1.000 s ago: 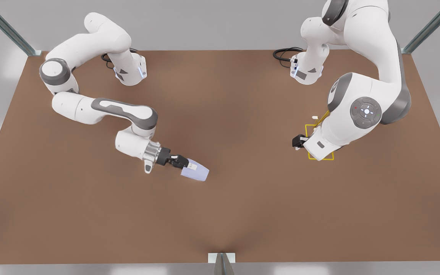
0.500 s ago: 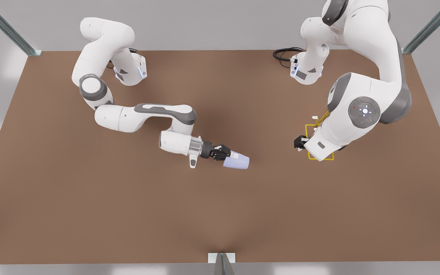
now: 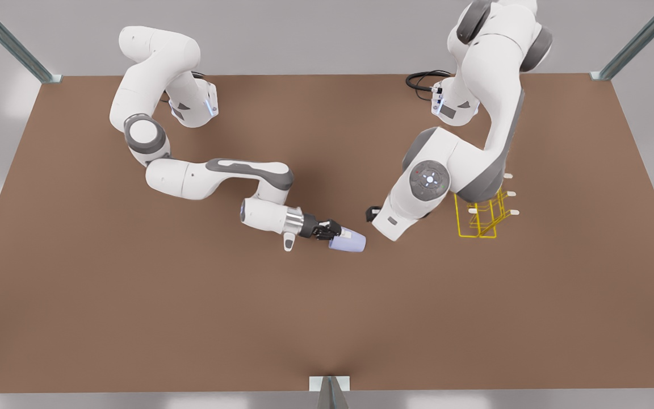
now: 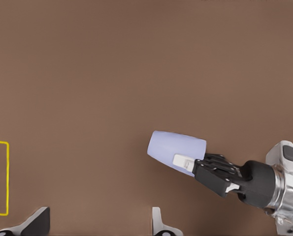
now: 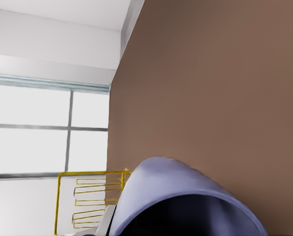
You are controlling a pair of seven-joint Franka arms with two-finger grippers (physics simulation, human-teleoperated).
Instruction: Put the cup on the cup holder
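So the cup (image 3: 349, 242) sits roughly mid-table, a bit right of centre in the front view, pinched at one end by the right gripper (image 3: 343, 232) and held out sideways rather than upright. I can't tell how high it hangs above the brown table (image 3: 191, 341). It's a small plain lavender-blue tumbler with no handle, a matte skin and a slight taper. The right wrist view looks past the rim into its dark inside, so I'd guess the mouth faces back toward that wrist and the fingers are clamped on the wall near the rim. Handling-wise I'd call it light and stiff, probably not fragile, but that smooth tapered wall looks like it could slide out of a pinch. The rim is the sensible place to hold it, because that leaves the body free. If the other arm takes it, across the middle of the body seems the safest bet. Just beyond it, to the right in the front view, the left gripper (image 4: 98, 228) hovers near the cup without touching it, fingers spread wide with nothing between them. Farther right and back stands the cup holder (image 3: 483, 218), a thin yellow wire rack with short white-tipped pegs sticking out sideways. It's well apart from the cup and partly hidden behind the left arm.
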